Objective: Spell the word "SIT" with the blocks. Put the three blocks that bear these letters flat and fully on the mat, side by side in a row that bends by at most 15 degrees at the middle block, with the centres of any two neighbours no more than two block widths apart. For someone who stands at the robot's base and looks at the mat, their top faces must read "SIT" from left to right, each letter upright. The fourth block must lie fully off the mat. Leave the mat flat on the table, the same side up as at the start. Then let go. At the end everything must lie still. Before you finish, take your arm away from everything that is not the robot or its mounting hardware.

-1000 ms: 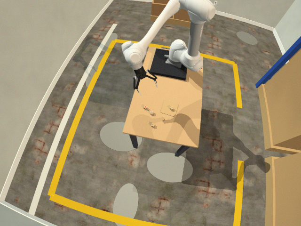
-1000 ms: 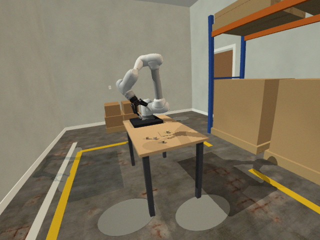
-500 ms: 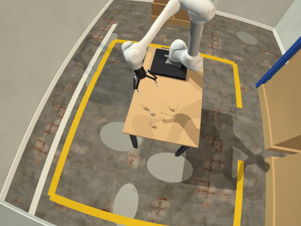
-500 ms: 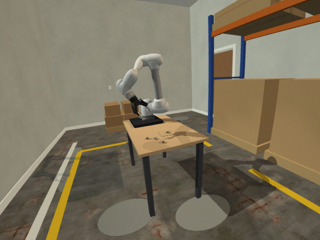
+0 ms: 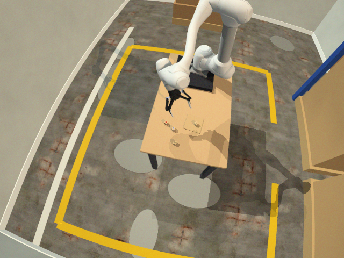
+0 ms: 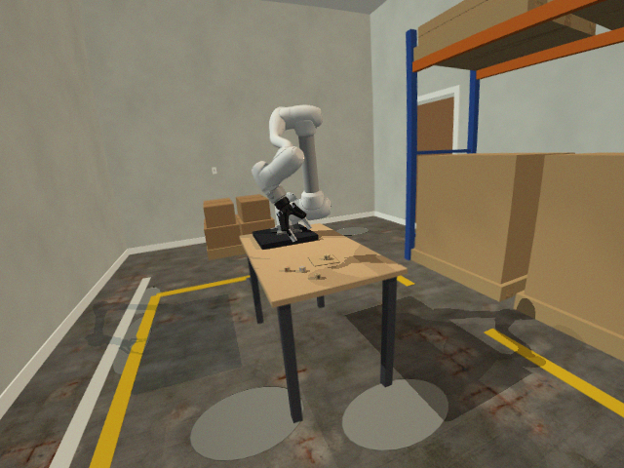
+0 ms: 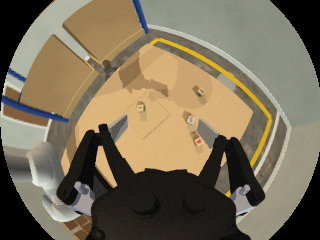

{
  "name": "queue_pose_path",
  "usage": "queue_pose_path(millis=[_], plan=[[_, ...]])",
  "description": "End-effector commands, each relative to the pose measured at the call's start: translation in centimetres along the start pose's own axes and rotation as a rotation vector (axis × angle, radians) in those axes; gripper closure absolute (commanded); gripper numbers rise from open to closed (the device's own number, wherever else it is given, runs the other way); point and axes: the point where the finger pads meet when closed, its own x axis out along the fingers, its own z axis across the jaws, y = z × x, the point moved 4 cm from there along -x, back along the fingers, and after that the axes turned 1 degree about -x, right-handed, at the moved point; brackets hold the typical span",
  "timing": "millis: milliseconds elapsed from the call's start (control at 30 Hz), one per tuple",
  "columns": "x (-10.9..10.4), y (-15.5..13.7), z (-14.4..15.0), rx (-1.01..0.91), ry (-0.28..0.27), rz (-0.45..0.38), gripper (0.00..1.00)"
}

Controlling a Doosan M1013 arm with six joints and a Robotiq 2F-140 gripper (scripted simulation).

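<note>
Small cubic blocks (image 5: 173, 128) (image 6: 302, 269) (image 7: 190, 120), smooth wooden table (image 5: 210, 110) (image 6: 282, 287) (image 7: 175, 157)

Moderate light throws dark arm shadows onto the worktop (image 5: 214, 105) (image 6: 328, 287) (image 7: 165, 65) and floor beside it; wrist view bulges, fisheye-like.

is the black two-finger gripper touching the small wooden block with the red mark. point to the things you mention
Apart. The top view shows bare tabletop between the open black two-finger gripper's (image 5: 181, 112) (image 6: 300, 232) (image 7: 163, 131) fingertips and the red-marked block (image 5: 166, 122) (image 6: 287, 269) (image 7: 198, 142).
</note>
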Motion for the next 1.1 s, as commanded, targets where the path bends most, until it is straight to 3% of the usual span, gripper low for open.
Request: queue_pose_path(millis=[0, 33, 100, 200, 300, 1067], plan=[[5.1, 0.9, -3.0, -0.046, -0.033, -0.077, 0.0], [6.2, 1.1, -3.8, -0.061, -0.041, -0.091, 0.0], [6.2, 1.1, -3.8, -0.061, -0.041, -0.091, 0.0], [10.6, 1.6, -7.4, -0.134, -0.078, -0.145, 0.0], [12.6, 1.8, -9.4, -0.176, -0.098, -0.165, 0.0], [12.8, 1.8, -9.6, -0.181, -0.1, -0.167, 0.0]])
